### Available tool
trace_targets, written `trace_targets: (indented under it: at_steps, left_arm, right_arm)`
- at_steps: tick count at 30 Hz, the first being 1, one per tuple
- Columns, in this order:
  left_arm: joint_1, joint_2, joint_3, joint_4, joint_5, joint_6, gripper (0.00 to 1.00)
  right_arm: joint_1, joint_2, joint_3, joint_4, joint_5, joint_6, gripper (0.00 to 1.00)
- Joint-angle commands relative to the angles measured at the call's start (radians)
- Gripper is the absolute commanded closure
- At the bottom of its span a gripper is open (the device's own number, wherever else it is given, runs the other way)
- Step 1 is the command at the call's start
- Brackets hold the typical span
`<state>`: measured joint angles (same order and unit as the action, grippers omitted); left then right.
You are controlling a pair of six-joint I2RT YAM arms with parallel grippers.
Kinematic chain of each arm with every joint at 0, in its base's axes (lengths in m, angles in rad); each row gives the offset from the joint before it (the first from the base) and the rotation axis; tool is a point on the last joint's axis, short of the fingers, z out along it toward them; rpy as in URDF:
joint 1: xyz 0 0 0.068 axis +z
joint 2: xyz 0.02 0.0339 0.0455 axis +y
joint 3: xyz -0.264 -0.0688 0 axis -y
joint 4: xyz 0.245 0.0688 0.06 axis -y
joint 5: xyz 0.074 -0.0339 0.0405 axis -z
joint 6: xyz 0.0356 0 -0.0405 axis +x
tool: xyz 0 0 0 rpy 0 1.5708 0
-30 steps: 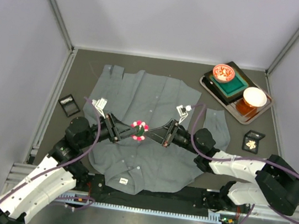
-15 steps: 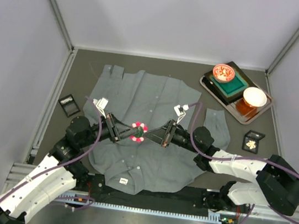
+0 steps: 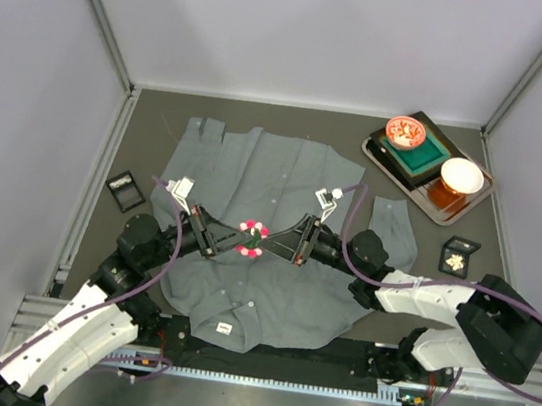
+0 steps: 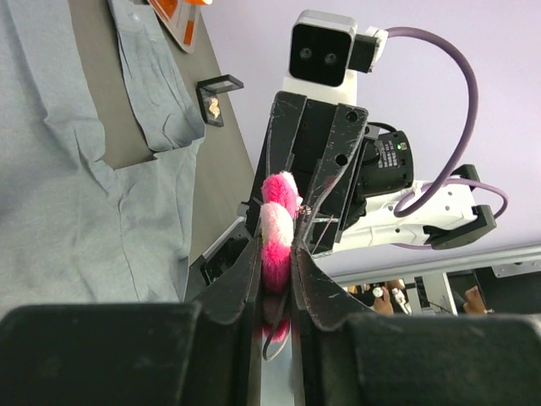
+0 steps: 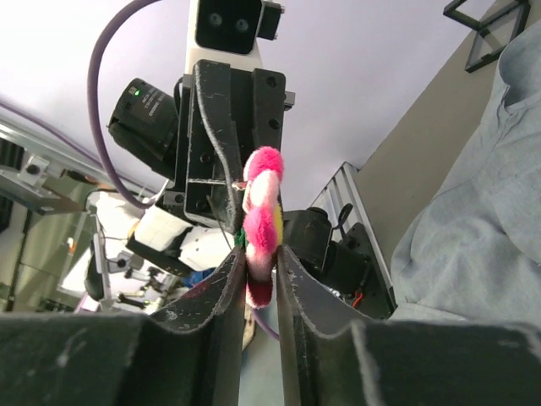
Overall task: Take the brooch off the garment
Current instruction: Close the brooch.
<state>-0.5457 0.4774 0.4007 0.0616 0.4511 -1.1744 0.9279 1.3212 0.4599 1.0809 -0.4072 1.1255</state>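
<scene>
The left gripper (image 4: 275, 283) has its jaws drawn narrow and pressed on the lower part of the pink and white brooch (image 4: 277, 222). The right gripper (image 5: 259, 283) meets it from the opposite side, jaws close on either flank of the same brooch; whether they press it or merely stand beside it I cannot tell. The brooch sits between the two arms, over the middle of the grey shirt (image 3: 291, 166) spread on the dark table (image 3: 152, 116). Its fastening does not catch the cloth. To do this well, one gripper should hold firm while the other lets go, keeping the brooch up clear of the shirt.
</scene>
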Motion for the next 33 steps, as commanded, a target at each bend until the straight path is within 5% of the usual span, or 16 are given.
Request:
trace_targets:
  at_steps: [1,4,15,24,27,29,33]
  left_arm:
    - [-0.003,-0.008,-0.028,0.090,0.018,-0.033,1.00]
    - [-0.002,-0.008,-0.031,0.092,0.034,-0.039,1.00]
    - [-0.003,-0.010,-0.045,0.115,0.043,-0.057,1.00]
    - [-0.003,0.007,-0.042,0.124,0.083,-0.061,1.00]
    - [-0.003,0.003,-0.023,0.101,0.066,-0.044,1.00]
    - [-0.002,-0.005,0.004,0.031,0.037,-0.019,1.00]
    - [-0.003,-0.055,0.075,-0.166,-0.057,0.050,0.76]
  right_arm:
    - [0.005,0.059,0.049,0.186,-0.028,0.049,0.83]
    - [0.003,0.078,0.049,0.206,-0.016,0.053,0.76]
    - [0.003,0.067,0.074,0.154,-0.018,0.034,0.75]
    - [0.003,0.101,0.099,0.149,-0.038,0.050,0.84]
    - [0.002,0.092,0.099,0.136,-0.045,0.037,1.00]
    - [0.003,0.075,0.077,0.134,-0.027,0.028,1.00]
    - [0.005,0.039,0.056,0.091,0.007,-0.003,1.00]
